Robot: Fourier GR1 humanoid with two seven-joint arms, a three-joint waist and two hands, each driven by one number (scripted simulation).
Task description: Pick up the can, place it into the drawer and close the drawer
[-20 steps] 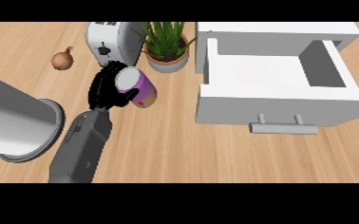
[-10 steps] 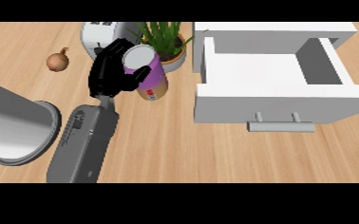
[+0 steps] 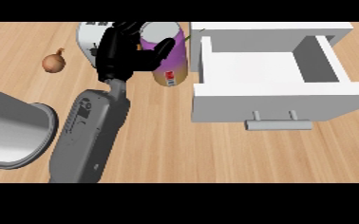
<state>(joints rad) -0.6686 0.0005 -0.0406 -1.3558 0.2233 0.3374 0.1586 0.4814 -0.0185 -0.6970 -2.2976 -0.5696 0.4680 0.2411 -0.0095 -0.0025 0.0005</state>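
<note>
My left hand (image 3: pixel 125 57) is shut on the purple can (image 3: pixel 174 59), fingers over its far side and thumb across its front. The can has a white top and a small label near its base. It sits just left of the open white drawer (image 3: pixel 266 102), close to the drawer's left wall. The drawer's inside (image 3: pixel 263 69) shows white and bare, and its handle (image 3: pixel 277 123) faces me. My grey forearm (image 3: pixel 88 133) comes in from the lower left. My right hand shows nowhere.
A white toaster (image 3: pixel 89 40) stands behind my hand. An onion (image 3: pixel 54 61) lies at the left. A large grey rounded object (image 3: pixel 21 133) fills the left edge. A sliver of green plant (image 3: pixel 188 37) peeks out beside the can.
My left hand has carried the can up and to the right, toward the drawer's left wall. The can now covers most of the potted plant.
</note>
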